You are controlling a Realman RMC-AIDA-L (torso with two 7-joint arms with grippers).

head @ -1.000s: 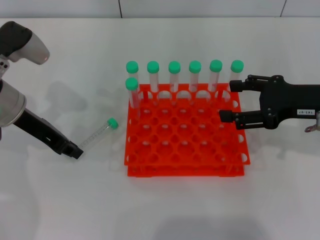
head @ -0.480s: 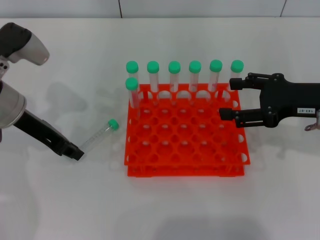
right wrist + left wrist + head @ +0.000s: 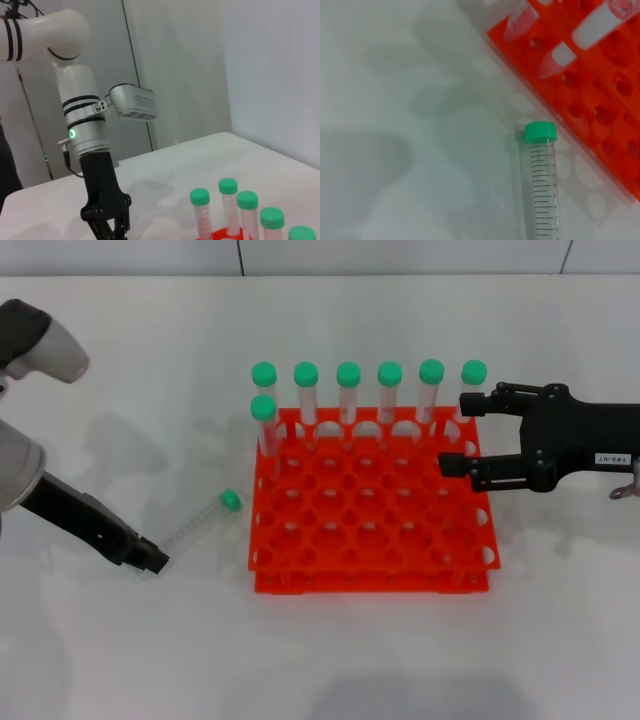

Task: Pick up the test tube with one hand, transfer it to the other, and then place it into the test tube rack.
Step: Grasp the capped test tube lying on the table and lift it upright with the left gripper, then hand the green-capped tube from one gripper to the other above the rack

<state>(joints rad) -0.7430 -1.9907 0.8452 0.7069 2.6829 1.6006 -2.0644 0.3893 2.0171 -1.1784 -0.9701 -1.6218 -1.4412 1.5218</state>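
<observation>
The test tube (image 3: 198,523), clear with a green cap, lies slanted just above the white table left of the orange-red test tube rack (image 3: 370,580). Its cap points toward the rack. My left gripper (image 3: 155,558) is at the tube's bottom end and appears shut on it. In the left wrist view the test tube (image 3: 542,190) runs out of the picture, beside the rack (image 3: 580,100). My labelled right gripper (image 3: 455,435) hovers open over the rack's right edge with nothing in it. The right wrist view shows the left gripper (image 3: 109,227) from afar.
Several green-capped tubes (image 3: 348,390) stand in the rack's back row, and one more (image 3: 264,420) stands in the second row at the left. These tubes (image 3: 230,200) also show in the right wrist view. White table (image 3: 120,660) surrounds the rack.
My left gripper has moved toward the table's near edge. The test tube went with it. The right gripper has barely moved.
</observation>
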